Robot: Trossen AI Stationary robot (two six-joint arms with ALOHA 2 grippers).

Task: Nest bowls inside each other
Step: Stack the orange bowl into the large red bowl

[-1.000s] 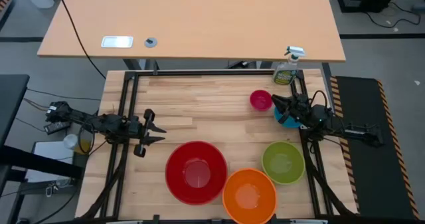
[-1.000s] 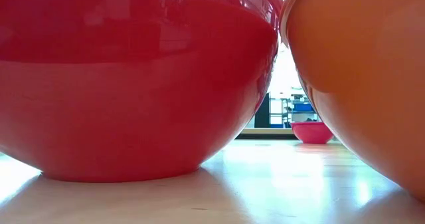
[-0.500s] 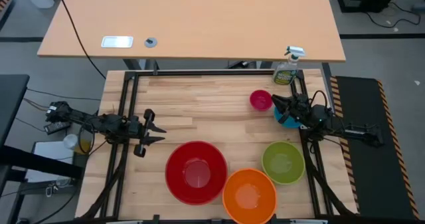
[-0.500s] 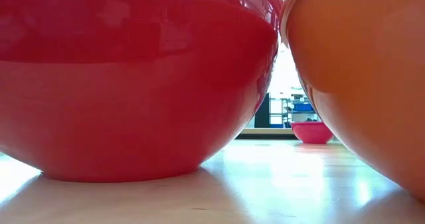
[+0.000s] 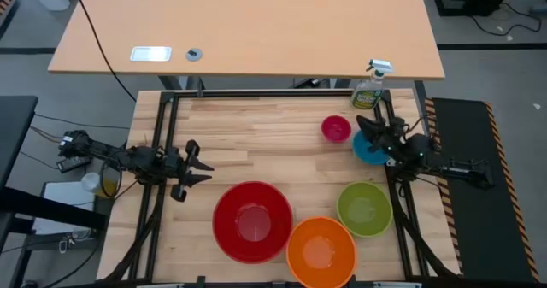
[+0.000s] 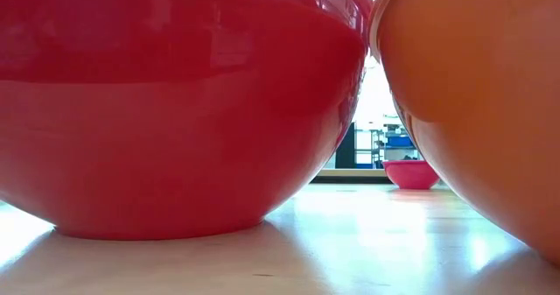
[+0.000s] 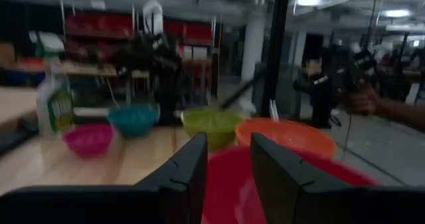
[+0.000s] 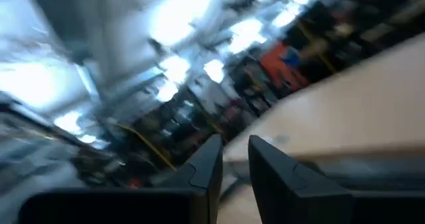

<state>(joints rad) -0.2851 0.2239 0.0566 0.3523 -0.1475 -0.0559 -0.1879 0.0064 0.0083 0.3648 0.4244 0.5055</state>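
Note:
Five bowls rest on their bases on the wooden table. The red bowl (image 5: 252,221) and the orange bowl (image 5: 320,249) stand at the near edge and fill the low view, red (image 6: 175,111) and orange (image 6: 472,94). The green bowl (image 5: 365,208) sits near the right edge. The blue bowl (image 5: 367,149) and the pink bowl (image 5: 335,129) sit farther back. My right gripper (image 5: 359,124) hangs slightly open just above the blue bowl's far-right side, tipped upward. My left gripper (image 5: 207,167) waits partly open at the left edge, pointing toward the bowls.
A green spray bottle (image 5: 369,87) stands at the table's far right corner. Black frame rails (image 5: 162,151) run along the table's sides. A tan desk (image 5: 248,23) lies beyond the far edge. A person's arm (image 7: 392,108) shows in the room beyond the table.
My right gripper has tipped upward and rolled a little over the blue bowl, so more of that bowl shows beneath it. The bowls stand where they were.

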